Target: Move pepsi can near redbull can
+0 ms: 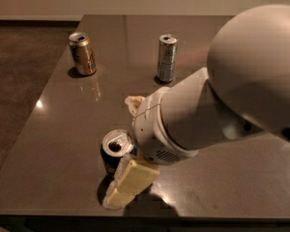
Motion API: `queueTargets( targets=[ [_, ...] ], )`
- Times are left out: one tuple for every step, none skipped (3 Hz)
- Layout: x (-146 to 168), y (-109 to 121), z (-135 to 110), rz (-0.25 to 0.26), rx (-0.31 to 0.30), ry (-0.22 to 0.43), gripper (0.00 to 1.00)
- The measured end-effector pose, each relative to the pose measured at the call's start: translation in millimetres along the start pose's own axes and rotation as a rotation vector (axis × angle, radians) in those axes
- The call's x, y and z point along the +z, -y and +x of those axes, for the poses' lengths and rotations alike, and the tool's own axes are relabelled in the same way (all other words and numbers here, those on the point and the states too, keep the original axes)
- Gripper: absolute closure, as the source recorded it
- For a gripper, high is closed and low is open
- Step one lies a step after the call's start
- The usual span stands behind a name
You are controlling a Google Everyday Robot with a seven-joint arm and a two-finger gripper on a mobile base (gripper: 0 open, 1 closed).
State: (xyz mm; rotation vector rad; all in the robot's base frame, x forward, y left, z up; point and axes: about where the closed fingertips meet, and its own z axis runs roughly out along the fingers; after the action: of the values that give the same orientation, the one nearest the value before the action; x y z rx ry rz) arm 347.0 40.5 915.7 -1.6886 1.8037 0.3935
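Observation:
The pepsi can (113, 153), dark blue with an opened silver top, stands near the table's front edge, left of centre. My gripper (122, 151) comes down from the right and straddles it. One cream finger (130, 180) lies against the can's front side. The other finger (134, 102) shows behind it, apart from the can. The gripper is open. The redbull can (166, 57), slim and silver-grey, stands upright at the back centre, far from the pepsi can. My big white arm hides the table's right part.
A gold-brown can (82, 53) stands at the back left. The dark grey table (63, 129) has its front edge just below the gripper and its left edge by the brown floor (14, 81).

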Motion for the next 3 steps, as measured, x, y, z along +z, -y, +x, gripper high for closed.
queueTargets(
  targets=[
    [7, 1, 2, -0.008, 0.002, -0.006, 0.18],
    [9, 6, 7, -0.010, 0.019, -0.014, 0.41],
    [8, 14, 13, -0.015, 0.034, -0.039, 0.64]
  ],
)
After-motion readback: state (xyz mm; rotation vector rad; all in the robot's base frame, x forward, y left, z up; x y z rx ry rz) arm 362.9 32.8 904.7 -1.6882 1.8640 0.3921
